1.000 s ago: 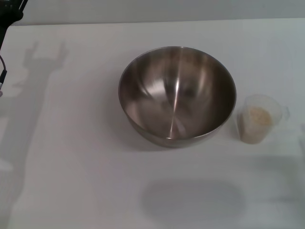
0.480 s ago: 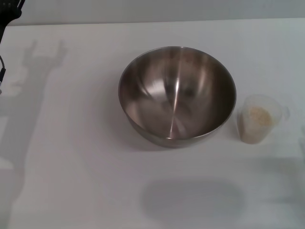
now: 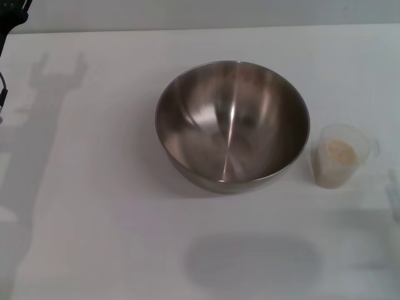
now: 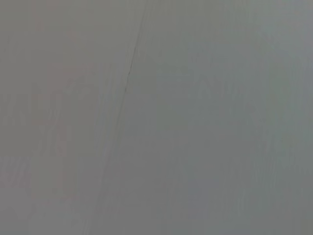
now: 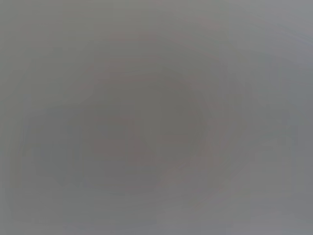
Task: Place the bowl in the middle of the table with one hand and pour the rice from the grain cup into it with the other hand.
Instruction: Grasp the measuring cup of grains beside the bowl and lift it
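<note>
The bowl [image 3: 232, 125], large and of brushed steel, stands empty and upright near the middle of the white table [image 3: 94, 206] in the head view. The grain cup [image 3: 338, 155], small and clear, stands upright just to the right of the bowl, apart from it, with the rice [image 3: 340, 151] inside. Only a dark part of my left arm [image 3: 12, 14] shows at the far left corner; its gripper is out of view. A pale blurred shape shows at the right edge, near the cup. Both wrist views show only flat grey.
The forked shadow of the left arm [image 3: 47, 106] lies across the table's left side. A soft grey shadow [image 3: 253, 259] lies on the table in front of the bowl. The table's far edge [image 3: 206, 28] runs along the top.
The pale shape at the right edge has shifted a little lower and further into view. The left arm's shadow has moved slightly. The bowl and the cup have not moved.
</note>
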